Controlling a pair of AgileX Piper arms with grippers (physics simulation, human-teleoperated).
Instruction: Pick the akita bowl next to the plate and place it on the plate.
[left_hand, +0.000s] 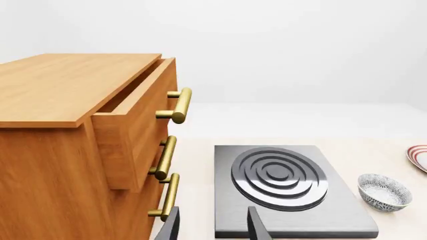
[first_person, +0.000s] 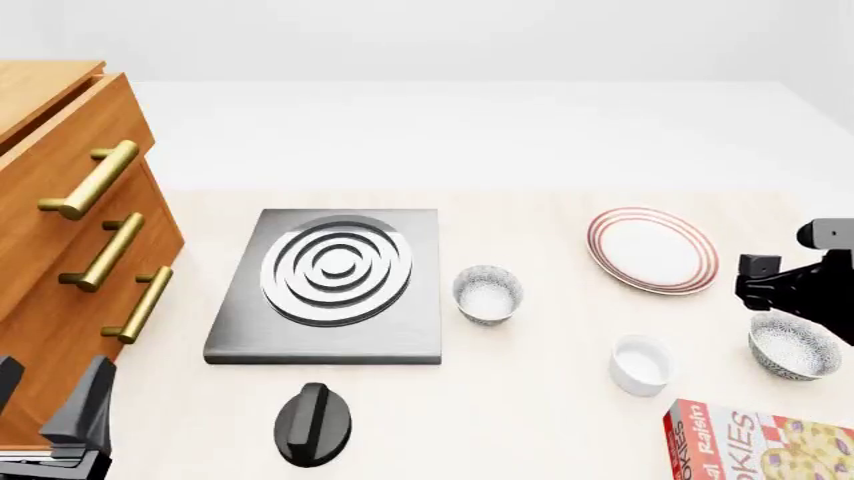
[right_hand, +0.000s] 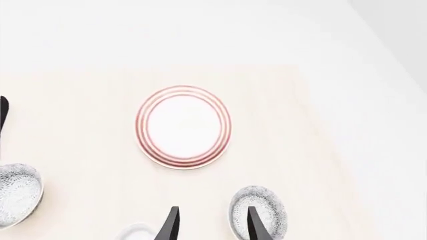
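Two arms show in the front view, each at its own edge of the table (first_person: 534, 440). The left gripper (first_person: 47, 405) sits low at the near left corner, beside the wooden drawer cabinet (first_person: 67, 250), its dark fingers apart with nothing between them. The right arm (first_person: 794, 280) comes in from the right edge, just above the akita bowl (first_person: 795, 347); its fingers are not visible from here. I count two speckled bowls: the akita bowl near the plate (first_person: 653, 250), on its near right side, and the twin bowl (first_person: 487, 293) just beside the stove slab (first_person: 331, 283). One white ramekin (first_person: 641, 364) stands between the two bowls, nearer to me. One black knob (first_person: 311, 424) lies in front of the slab, and one cookie box (first_person: 761, 440) is at the near right corner. The cabinet has three brass handles.

From the left wrist view, both fingertips of the left gripper (left_hand: 213, 225) are spread wide and empty, pointing at the stove slab (left_hand: 287, 190). The top drawer (left_hand: 133, 130) is pulled partly out. One speckled bowl (left_hand: 383, 192) and a bit of the plate (left_hand: 419, 157) are beyond the slab.

From the right wrist view, the right gripper (right_hand: 212, 225) is open and holds nothing. The akita bowl (right_hand: 267, 215) is partly behind one fingertip; whether they touch, I cannot tell. The plate (right_hand: 183, 126) lies further ahead, bare. The twin bowl (right_hand: 17, 195) is at the edge, apart.
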